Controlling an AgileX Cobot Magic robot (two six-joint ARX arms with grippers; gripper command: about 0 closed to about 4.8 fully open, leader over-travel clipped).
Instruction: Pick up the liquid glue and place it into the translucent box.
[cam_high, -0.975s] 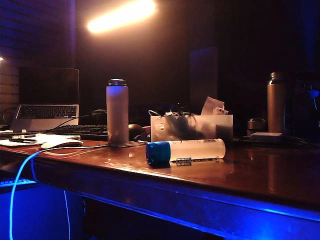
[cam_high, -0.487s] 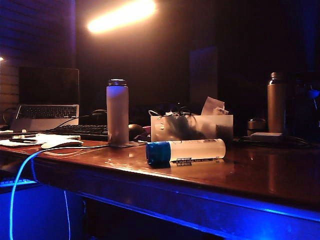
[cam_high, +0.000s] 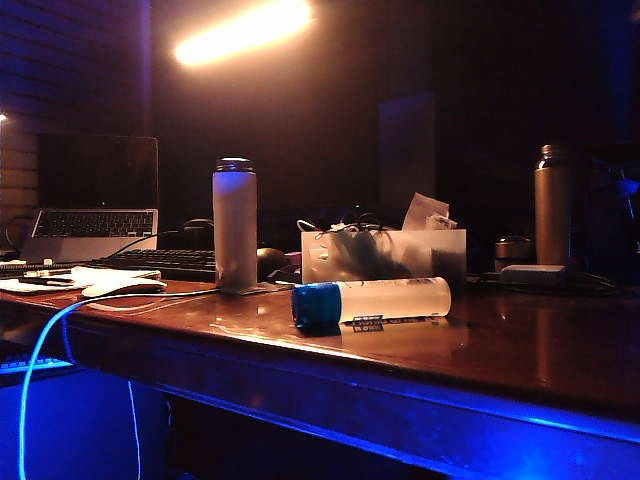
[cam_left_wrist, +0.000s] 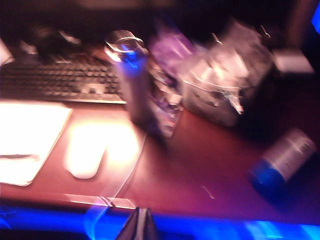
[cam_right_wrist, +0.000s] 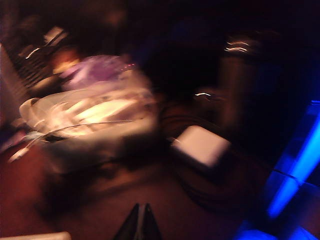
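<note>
Neither arm appears in the exterior view. Each wrist view shows only the tips of its own gripper at the edge of a blurred picture. The left gripper (cam_left_wrist: 139, 223) hangs above the front edge of the worktop, its two dark fingers pressed together into a narrow point with no gap between them and nothing held. The right gripper (cam_right_wrist: 139, 221) hangs above the worktop too, its fingers likewise brought together to a thin wedge, empty.
</note>
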